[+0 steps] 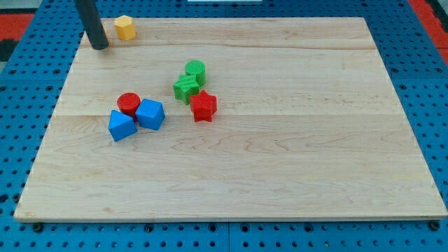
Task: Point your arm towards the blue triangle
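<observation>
The blue triangle [122, 126] lies on the wooden board [294, 175] at the view's left of centre. It touches a second blue block [150, 114], blocky in shape, on its right, and a red cylinder [129, 103] sits just above the two. My tip [99, 46] stands at the board's top left corner, well above the blue triangle and apart from it. A yellow block [124, 27] lies just to the right of my tip, not touching it.
A green cylinder [196, 70], a green star [186, 87] and a red star [203, 106] form a tight cluster near the board's middle, right of the blue blocks. A blue pegboard surface [427, 84] surrounds the board.
</observation>
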Available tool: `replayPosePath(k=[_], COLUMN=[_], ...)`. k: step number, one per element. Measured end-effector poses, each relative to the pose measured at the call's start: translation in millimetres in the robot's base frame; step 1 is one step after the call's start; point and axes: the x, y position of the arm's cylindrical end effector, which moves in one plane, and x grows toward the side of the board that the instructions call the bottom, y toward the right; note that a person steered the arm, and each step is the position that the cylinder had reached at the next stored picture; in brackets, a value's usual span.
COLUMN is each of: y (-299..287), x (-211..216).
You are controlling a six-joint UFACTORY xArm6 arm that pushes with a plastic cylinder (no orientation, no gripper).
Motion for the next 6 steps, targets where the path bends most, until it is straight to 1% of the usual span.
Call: replayPosePath(k=[1,2,3,4,5,6], y=[-53,-36,-32,-53,-45,-18], x=[0,-28,-15,63,140,185])
